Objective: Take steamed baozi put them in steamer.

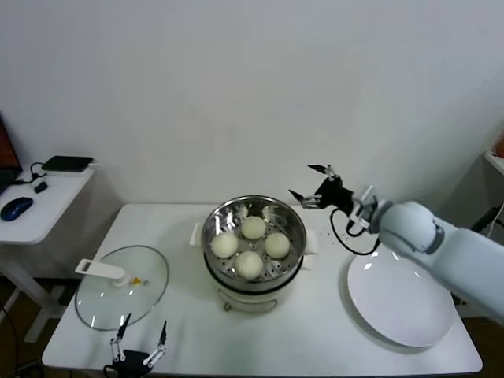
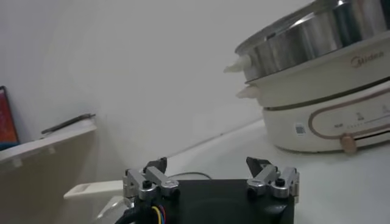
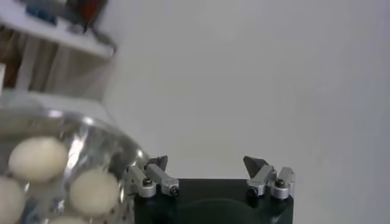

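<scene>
Nearest to us, at the bottom left of the head view, our left gripper (image 1: 140, 353) sits parked at the table's front edge, its thin metal fingers spread and empty. Just beyond it, in the lower left, lies the glass lid (image 1: 122, 285), clear and domed, with a white handle. At the lower right sits the white plate (image 1: 400, 298), smooth, glossy and bare. In the centre stands the steamer (image 1: 253, 244), a round, shiny steel basket with a perforated floor on a white cooker base. All four steamed baozi (image 1: 250, 247), smooth cream-white dough balls, rest inside it, clustered close together. Farthest back, right of centre, our right gripper (image 1: 312, 186) hangs above and just beside the steamer's right rim, fingers spread wide, holding nothing. We judge the loading step finished, with the plate bare and every bun in the basket. What remains seems only to draw our right arm clear without brushing the rim.
</scene>
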